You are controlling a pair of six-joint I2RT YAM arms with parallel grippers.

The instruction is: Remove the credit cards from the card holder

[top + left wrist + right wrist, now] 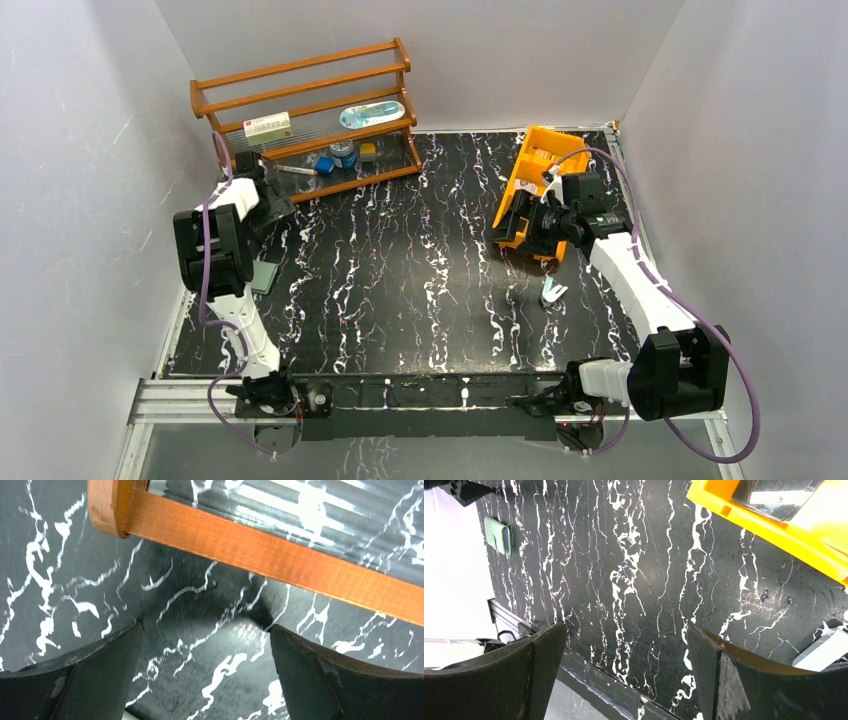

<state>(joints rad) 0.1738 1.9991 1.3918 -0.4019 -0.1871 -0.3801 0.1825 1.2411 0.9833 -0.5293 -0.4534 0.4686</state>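
Note:
The card holder (265, 276) is a pale teal-grey pouch lying flat at the table's left edge, half hidden by my left arm. The right wrist view shows the card holder (499, 535) far off at the upper left, closed with a small tab. No credit cards show anywhere. My left gripper (276, 206) hangs open beside the wooden rack, behind the holder, with only bare table between its fingers (205, 627). My right gripper (512, 226) is open next to the orange bin, and its fingers (624, 626) are empty.
A wooden rack (305, 115) with small items stands at the back left; its lower rail (275, 555) crosses the left wrist view. An orange bin (537, 170) lies tilted at the back right. A small white object (552, 291) lies in front of it.

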